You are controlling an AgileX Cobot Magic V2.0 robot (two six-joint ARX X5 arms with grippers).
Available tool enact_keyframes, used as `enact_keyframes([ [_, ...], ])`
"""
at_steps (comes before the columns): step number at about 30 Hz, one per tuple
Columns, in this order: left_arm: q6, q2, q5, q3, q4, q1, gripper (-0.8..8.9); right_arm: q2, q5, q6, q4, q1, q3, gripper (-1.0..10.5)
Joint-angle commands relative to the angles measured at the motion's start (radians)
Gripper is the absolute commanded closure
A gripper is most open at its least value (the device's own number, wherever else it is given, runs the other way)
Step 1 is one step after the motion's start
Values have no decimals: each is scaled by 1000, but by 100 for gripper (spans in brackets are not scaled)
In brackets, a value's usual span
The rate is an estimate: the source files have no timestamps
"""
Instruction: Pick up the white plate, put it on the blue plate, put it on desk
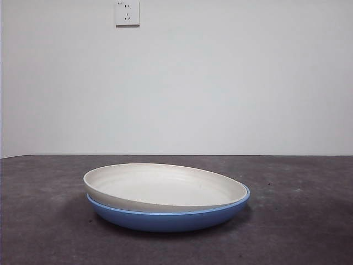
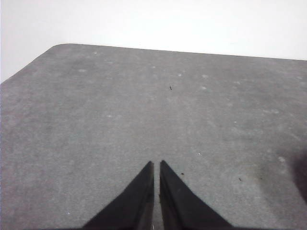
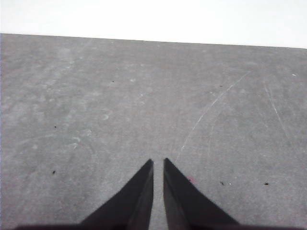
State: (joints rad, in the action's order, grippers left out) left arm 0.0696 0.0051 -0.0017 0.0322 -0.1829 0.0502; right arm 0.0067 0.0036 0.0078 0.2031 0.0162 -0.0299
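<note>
The left gripper point(image 2: 156, 164) hangs over bare desk point(image 2: 120, 120), its two black jaws drawn together to a hairline slit at the tips, nothing caught between them. The right gripper point(image 3: 158, 162) is much the same: jaws closed to a thin gap, gripping nothing, over a scuffed and scratched stretch of the same grey top point(image 3: 96, 110). Neither wrist camera catches a plate, and neither arm shows in the front view.

Out on the desk point(image 1: 309, 221), the blue plate point(image 1: 165, 220) sits flat on the tabletop, glossy, its raised rim showing as a thin blue line. The white plate point(image 1: 165, 187) rests inside and on top of the blue plate, not quite level: on the side toward the front view's left edge its wall overhangs the blue rim a little, while on the other side it settles down within that rim. Above the blue plate, high on the pale wall behind, is a white wall socket point(image 1: 127, 13).
</note>
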Motion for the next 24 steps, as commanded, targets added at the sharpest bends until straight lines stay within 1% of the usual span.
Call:
enact_keyframes([
  [1, 2, -2, -2, -20, -4, 0, 793, -3, 5, 16, -5, 1, 10, 914],
  [24, 2, -2, -2, -20, -4, 0, 793, -3, 4, 34, -7, 1, 10, 914],
])
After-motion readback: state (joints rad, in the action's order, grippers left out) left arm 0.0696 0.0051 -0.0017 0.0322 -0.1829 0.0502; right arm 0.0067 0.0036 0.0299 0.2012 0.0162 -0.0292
